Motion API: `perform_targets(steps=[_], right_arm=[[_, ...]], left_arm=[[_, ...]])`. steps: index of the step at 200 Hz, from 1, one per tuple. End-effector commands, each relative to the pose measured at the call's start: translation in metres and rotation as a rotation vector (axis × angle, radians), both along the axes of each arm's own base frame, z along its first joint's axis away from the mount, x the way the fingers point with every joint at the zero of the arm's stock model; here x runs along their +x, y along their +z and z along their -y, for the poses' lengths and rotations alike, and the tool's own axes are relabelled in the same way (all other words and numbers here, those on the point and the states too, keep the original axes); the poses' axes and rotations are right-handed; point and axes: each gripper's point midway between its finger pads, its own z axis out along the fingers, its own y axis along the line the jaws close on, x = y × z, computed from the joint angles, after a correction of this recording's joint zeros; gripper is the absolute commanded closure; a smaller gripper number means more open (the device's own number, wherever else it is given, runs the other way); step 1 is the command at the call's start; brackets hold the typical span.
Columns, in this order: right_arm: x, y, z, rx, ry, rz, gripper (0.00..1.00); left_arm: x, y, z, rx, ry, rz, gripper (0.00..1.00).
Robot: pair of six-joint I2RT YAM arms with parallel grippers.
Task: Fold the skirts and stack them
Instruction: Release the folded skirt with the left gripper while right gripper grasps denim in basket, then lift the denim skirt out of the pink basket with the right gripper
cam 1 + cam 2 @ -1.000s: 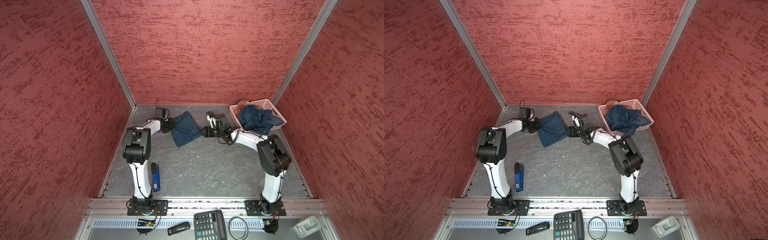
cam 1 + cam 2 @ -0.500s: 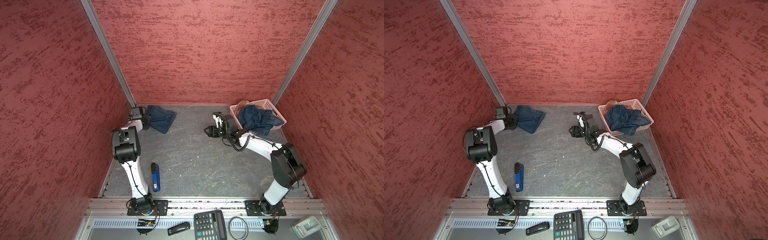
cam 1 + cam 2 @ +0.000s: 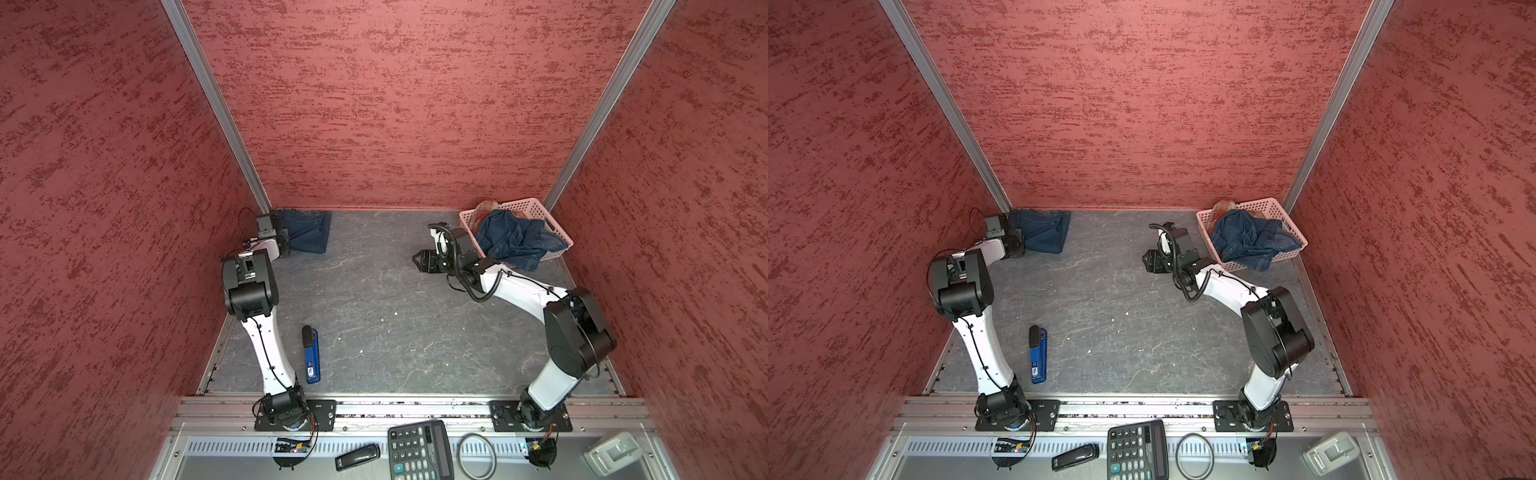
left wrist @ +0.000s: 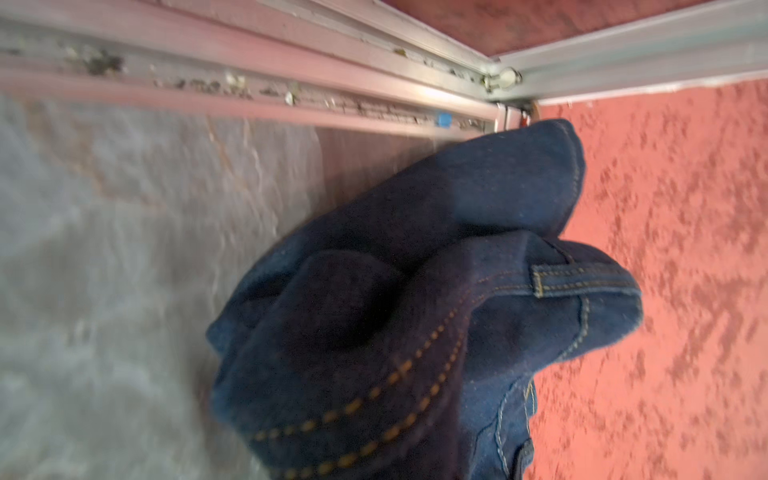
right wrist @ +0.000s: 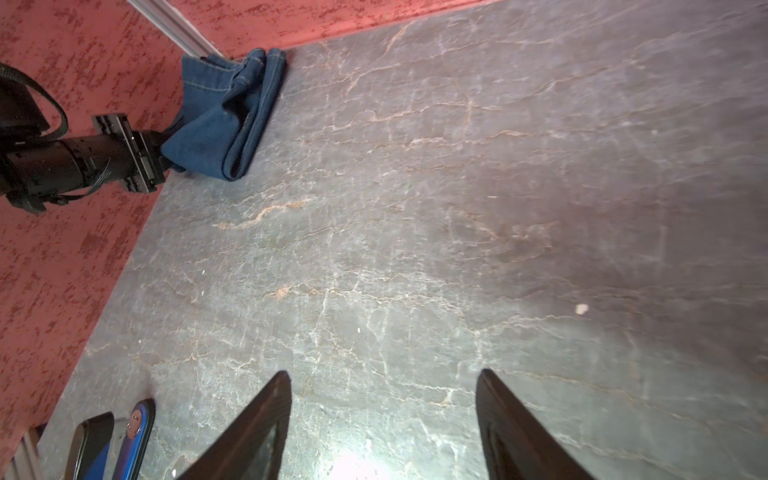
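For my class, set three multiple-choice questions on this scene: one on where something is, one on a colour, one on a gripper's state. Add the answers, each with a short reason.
1. Where is the folded denim skirt?
A. in the far left corner of the table
B. mid-table
C. at the front edge

2. What colour is the basket?
A. green
B. pink
C. white

3. How is the right gripper?
A. shut on cloth
B. shut, empty
C. open, empty

Answers:
1 A: both top views show it beside the corner post.
2 B: its perforated walls are pink.
3 C: the right wrist view shows the jaws apart, with only bare table between them.
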Motion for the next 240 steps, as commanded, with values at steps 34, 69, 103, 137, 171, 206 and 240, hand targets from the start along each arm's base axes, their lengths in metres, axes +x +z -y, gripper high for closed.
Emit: perform_targets(steps=[34,69,103,137,171,206,240], right_arm=[[0.028,0.055,0.072,-0.060,-0.244,0.089,0.25],[0.049,0.058,0.148,-0.171,-0.487,0.071,0.20],[0.068,0.058,0.222,-0.184,-0.678,0.048,0.22],[0.083,0.047,0.275,-0.200,-0.768,-0.001,0.24],[0.070,0.048,0.314,-0.238,-0.876,-0.016,0.26],[0.046,0.040,0.341,-0.273,-0.949,-0.040,0.26],[0.044,0.019,0.361,-0.269,-0.974,-0.097,0.26]], left_arm=[[0.011,0.014,0.004,0.036,-0.075,-0.018,0.19],[0.004,0.045,0.024,0.163,-0.254,-0.049,0.01],[-0.010,0.080,0.053,0.351,-0.433,-0.073,0.01],[-0.024,0.108,0.091,0.518,-0.590,-0.061,0.00],[-0.035,0.123,0.139,0.653,-0.760,-0.044,0.01],[-0.045,0.136,0.184,0.795,-0.884,-0.023,0.01],[-0.051,0.142,0.215,0.818,-0.978,0.000,0.01]])
